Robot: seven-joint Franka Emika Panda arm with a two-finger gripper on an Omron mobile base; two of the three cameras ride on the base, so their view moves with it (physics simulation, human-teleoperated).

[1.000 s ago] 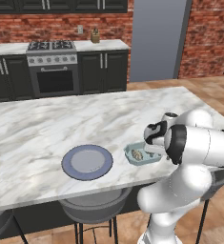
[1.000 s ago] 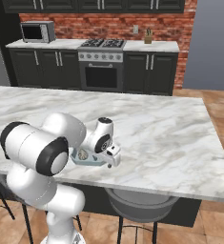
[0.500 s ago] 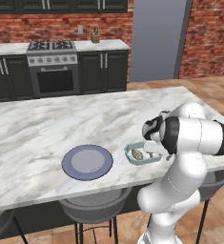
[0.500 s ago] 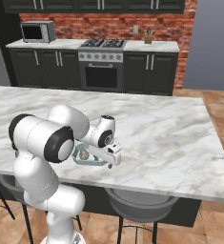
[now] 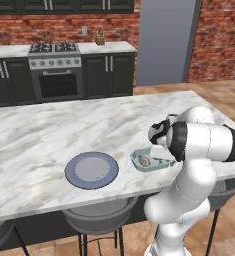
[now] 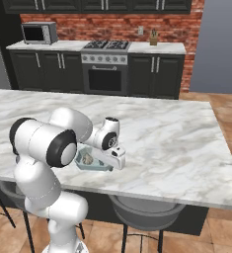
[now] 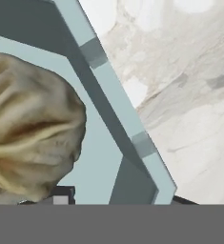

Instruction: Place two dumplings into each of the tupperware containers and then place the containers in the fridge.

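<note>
The hand (image 6: 109,159) straddles the tupperware container's (image 7: 114,102) rim beside a dumpling (image 7: 30,128); grip unclear.

The white arm rises from its base, bends at a dark-banded elbow and folds forward and down over the table's (image 5: 49,135) near edge. Its wrist tilts steeply downward, bringing the hand (image 6: 112,157) low, right at the surface. The fingers are hidden beneath the hand, so their spread cannot be made out.

Round dark plate (image 5: 91,170) on marble counter (image 5: 54,135); stove (image 6: 105,65) and microwave (image 6: 39,33) behind
</note>
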